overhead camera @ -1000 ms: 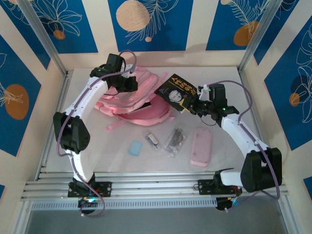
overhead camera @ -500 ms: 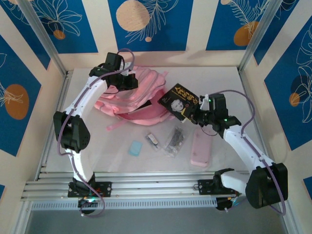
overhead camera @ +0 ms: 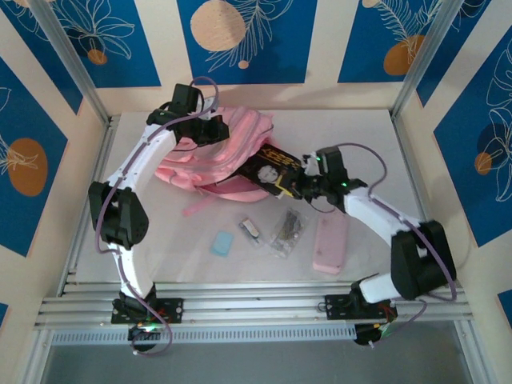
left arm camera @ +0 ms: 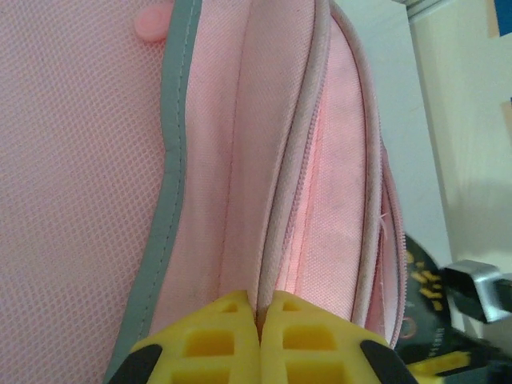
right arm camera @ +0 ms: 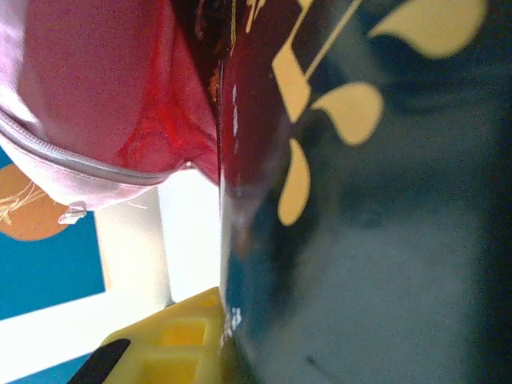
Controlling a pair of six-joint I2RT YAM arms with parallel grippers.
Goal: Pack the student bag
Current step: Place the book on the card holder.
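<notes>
The step in hand seems to be putting the first item inside: the bag (overhead camera: 240, 136) lies on its side at the far, left-of-centre part of the white table (overhead camera: 364, 136), with its opening toward the right arm. The left gripper (left arm camera: 258, 302) has its yellow fingers pressed together on a fold of the pink cloth beside the zipper, and I judge that it lifts this edge so the mouth stands open. The right gripper (overhead camera: 301, 186) is pinching a book (overhead camera: 276, 170) by its near edge, and the far corner of the book is at the mouth of the bag, perhaps already a little inside. The next move, I think, calls for pushing the book deeper along its flat side, with the lifted edge kept up, and letting go only when the book rests within. The bag is soft woven fabric with grey-blue piping and a fine mesh panel, so it can fold or sag. The book is stiff, flat and glossy, black with yellow print. Near the front lie a rounded pale-pink pencil case (overhead camera: 330, 242), a small light-blue eraser (overhead camera: 222, 243) and a clear packet (overhead camera: 286, 230) of dark small pieces.
</notes>
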